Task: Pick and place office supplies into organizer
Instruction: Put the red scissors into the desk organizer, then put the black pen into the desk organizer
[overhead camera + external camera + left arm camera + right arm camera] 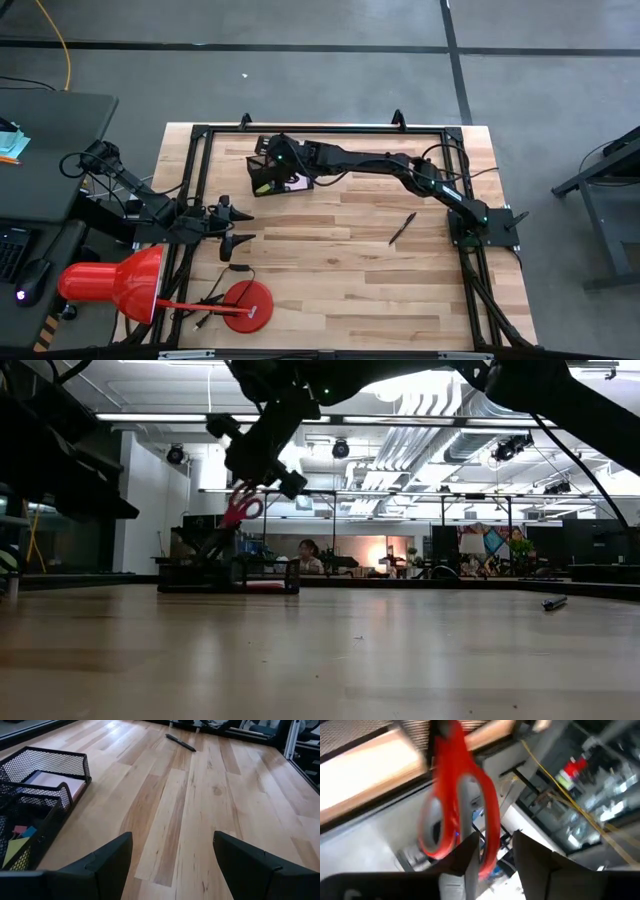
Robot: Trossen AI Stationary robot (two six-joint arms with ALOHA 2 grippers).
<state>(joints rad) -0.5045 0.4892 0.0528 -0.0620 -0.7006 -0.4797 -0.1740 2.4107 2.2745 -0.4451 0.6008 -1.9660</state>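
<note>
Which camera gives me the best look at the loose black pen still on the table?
The high view: the black pen lies whole on bare wood, apart from the organizer. The left wrist view shows it far off, the low view only end-on at the table's edge, the right wrist view not at all.

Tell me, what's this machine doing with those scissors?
It's tidying office supplies into the black mesh organizer. The right gripper is over the organizer at the table's far side, with the red-handled scissors standing handles-up in it; whether its fingers grip them is unclear. The left gripper waits, fingers open. One black pen lies on the table.
</note>
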